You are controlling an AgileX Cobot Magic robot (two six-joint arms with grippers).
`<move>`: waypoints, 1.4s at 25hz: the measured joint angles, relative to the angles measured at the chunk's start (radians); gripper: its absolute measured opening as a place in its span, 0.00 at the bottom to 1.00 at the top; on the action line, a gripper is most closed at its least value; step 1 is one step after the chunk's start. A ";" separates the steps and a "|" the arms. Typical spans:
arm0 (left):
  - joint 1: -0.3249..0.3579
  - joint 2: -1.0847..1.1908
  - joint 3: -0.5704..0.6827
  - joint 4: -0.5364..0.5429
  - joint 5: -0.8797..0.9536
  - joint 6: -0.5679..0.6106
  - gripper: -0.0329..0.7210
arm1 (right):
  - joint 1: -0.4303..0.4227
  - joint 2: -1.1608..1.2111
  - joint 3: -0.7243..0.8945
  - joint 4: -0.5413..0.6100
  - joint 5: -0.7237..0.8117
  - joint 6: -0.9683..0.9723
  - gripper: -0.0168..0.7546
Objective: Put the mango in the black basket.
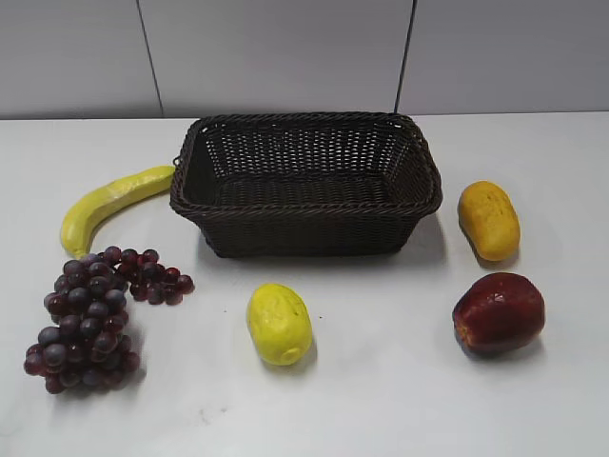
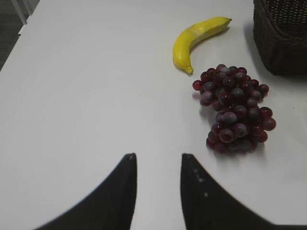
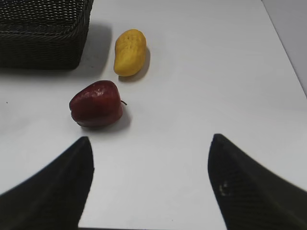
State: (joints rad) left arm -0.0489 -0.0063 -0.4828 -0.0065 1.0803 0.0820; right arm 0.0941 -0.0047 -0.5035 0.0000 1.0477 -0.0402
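The mango is an orange-yellow oblong fruit lying on the white table just right of the black basket. It also shows in the right wrist view, beyond the red apple. The basket is dark woven wicker, and nothing shows inside it. It also shows in the right wrist view and in the left wrist view. My right gripper is open and empty, well short of the mango. My left gripper is open and empty over bare table. Neither gripper shows in the exterior view.
A red apple lies in front of the mango. A pale lemon-yellow oval fruit lies in front of the basket. A banana and a bunch of dark grapes lie at the left.
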 joint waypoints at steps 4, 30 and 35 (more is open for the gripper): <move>0.000 0.000 0.000 0.000 0.000 0.000 0.35 | 0.000 0.000 0.000 0.000 0.000 0.000 0.76; 0.000 0.000 0.000 0.000 0.000 0.000 0.35 | 0.000 0.340 -0.022 -0.044 -0.540 0.019 0.88; 0.000 0.000 0.000 0.000 0.000 0.000 0.35 | 0.000 0.730 -0.052 -0.038 -0.754 0.019 0.89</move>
State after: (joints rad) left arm -0.0489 -0.0063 -0.4828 -0.0065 1.0803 0.0820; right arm 0.0941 0.7257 -0.5552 -0.0380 0.2936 -0.0214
